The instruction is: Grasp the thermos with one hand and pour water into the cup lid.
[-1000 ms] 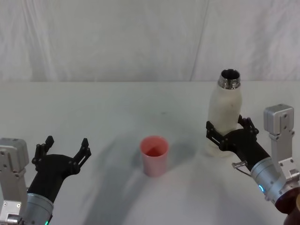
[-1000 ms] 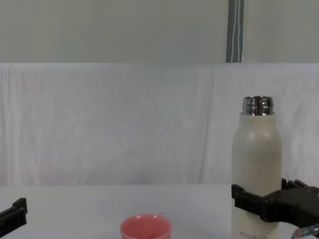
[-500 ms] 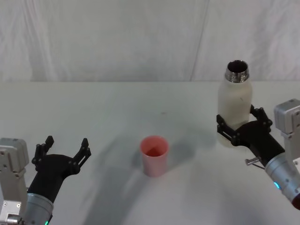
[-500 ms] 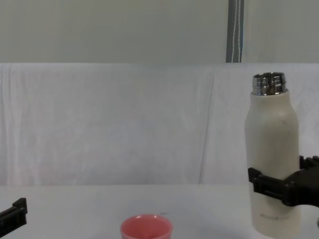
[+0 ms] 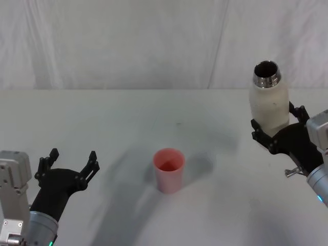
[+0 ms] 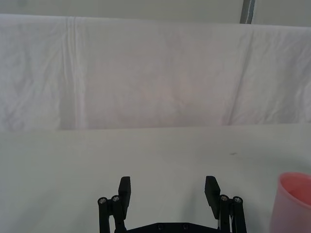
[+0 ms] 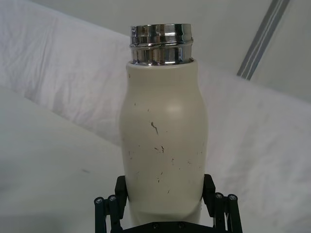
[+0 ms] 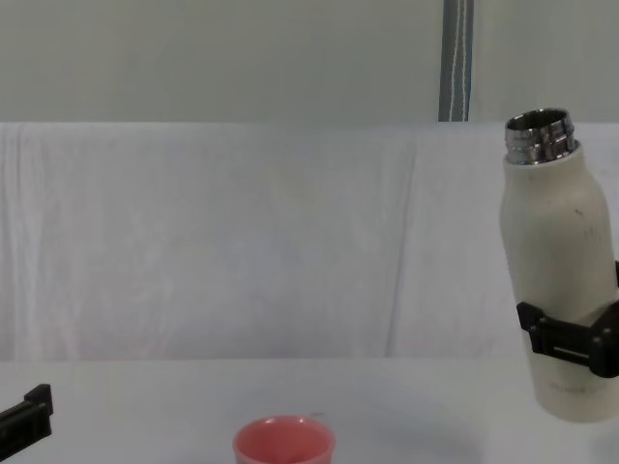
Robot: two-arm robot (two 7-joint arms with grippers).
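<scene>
Head view: my right hand [image 5: 279,134] clamps the thermos [image 5: 269,101] above the counter [image 5: 128,118]; my left hand [image 5: 69,166] rests spread, the cup lid [image 5: 168,169] between them.

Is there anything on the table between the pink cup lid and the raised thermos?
No. In the head view the stretch of table between the cup lid and the thermos, held aloft by the right end effector, is bare apart from shadows.

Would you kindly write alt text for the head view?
The right claw holds the open thermos lifted at the table's right side. The pink cup lid stands upright mid-table, and the left claw hovers open at lower left.
</scene>
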